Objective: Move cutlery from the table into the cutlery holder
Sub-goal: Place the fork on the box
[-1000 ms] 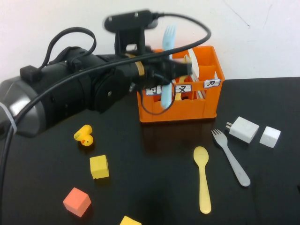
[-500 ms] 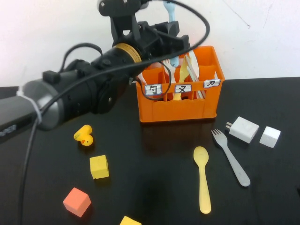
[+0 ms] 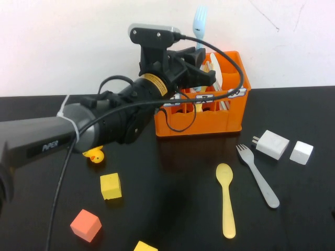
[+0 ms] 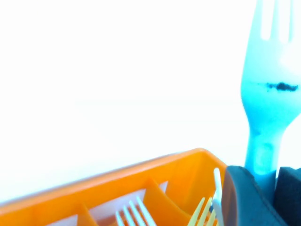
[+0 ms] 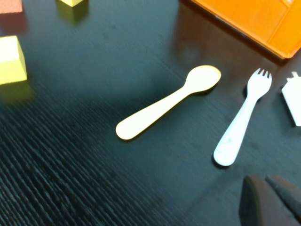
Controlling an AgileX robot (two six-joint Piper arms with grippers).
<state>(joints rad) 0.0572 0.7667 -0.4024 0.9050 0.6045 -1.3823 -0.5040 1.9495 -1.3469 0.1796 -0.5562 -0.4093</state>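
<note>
My left gripper (image 3: pixel 202 67) is shut on the handle of the light blue fork (image 3: pixel 199 23) and holds it upright, tines up, above the orange cutlery holder (image 3: pixel 209 117). In the left wrist view the gripper (image 4: pixel 266 182) clamps the fork (image 4: pixel 272 96) over the holder's rim (image 4: pixel 141 172). The yellow spoon (image 3: pixel 226 201) and the grey fork (image 3: pixel 258 176) lie on the black table (image 3: pixel 172 209), in front of the holder. My right gripper (image 5: pixel 267 189) is shut and empty above the table (image 5: pixel 70 141), near the grey fork's (image 5: pixel 241 126) handle end and the spoon (image 5: pixel 164 104).
White and yellow cutlery (image 4: pixel 202 214) stands inside the holder. A white adapter (image 3: pixel 272 144) and a white cube (image 3: pixel 301 152) lie right of the grey fork. A yellow duck (image 3: pixel 94 155), a yellow cube (image 3: pixel 110 186), an orange cube (image 3: pixel 85 225) and another yellow cube (image 3: pixel 144 247) lie at front left.
My left arm has moved the upright light blue fork level from in front of the holder's labels to above the holder. The spoon and grey fork have not moved.
</note>
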